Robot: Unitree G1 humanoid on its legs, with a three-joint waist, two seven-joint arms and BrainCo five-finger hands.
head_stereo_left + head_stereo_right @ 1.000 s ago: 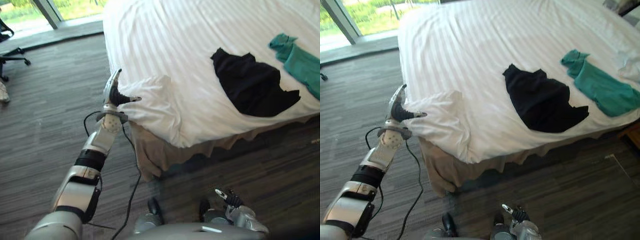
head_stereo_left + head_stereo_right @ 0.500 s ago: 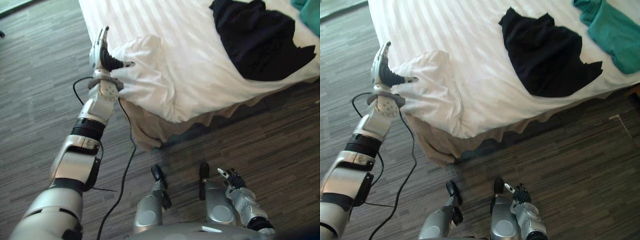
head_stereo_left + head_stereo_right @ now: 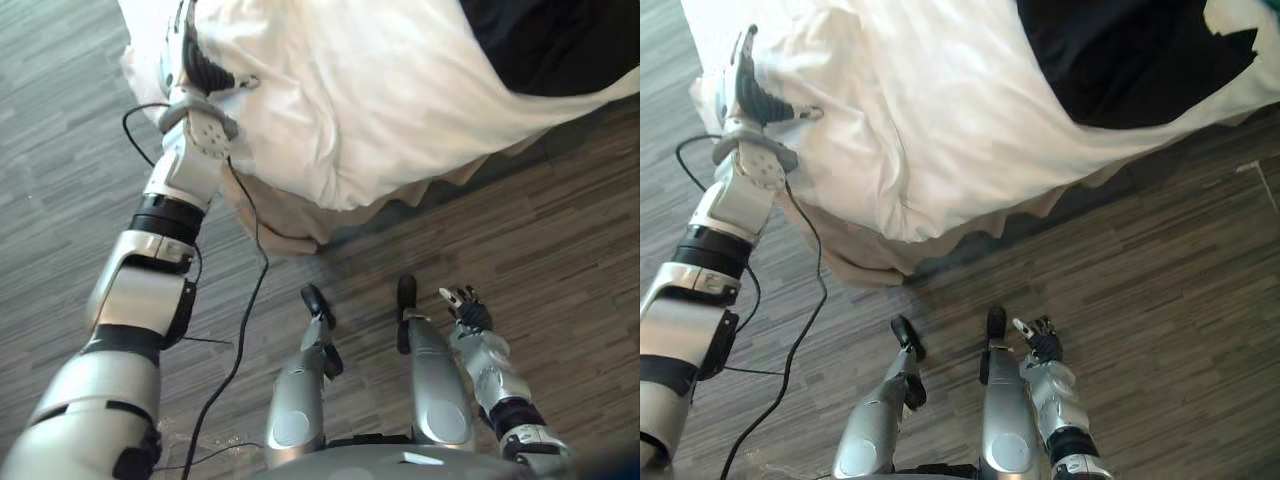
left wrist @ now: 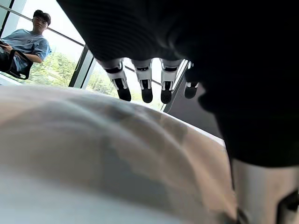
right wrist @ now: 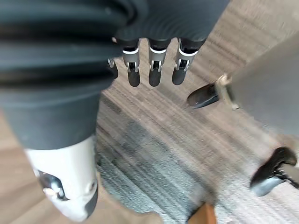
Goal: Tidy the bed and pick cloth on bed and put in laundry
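Left hand — fingers straight, thumb on white sheet at bed corner | right hand hangs slack, empty | black cloth on bed, well apart — soft, light, floppy; I'd pinch a bunched fold.

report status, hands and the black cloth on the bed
Left hand open, flat against the bunched corner of the white sheet. Right hand open, low at the side. Black cloth lying on the sheet, untouched.
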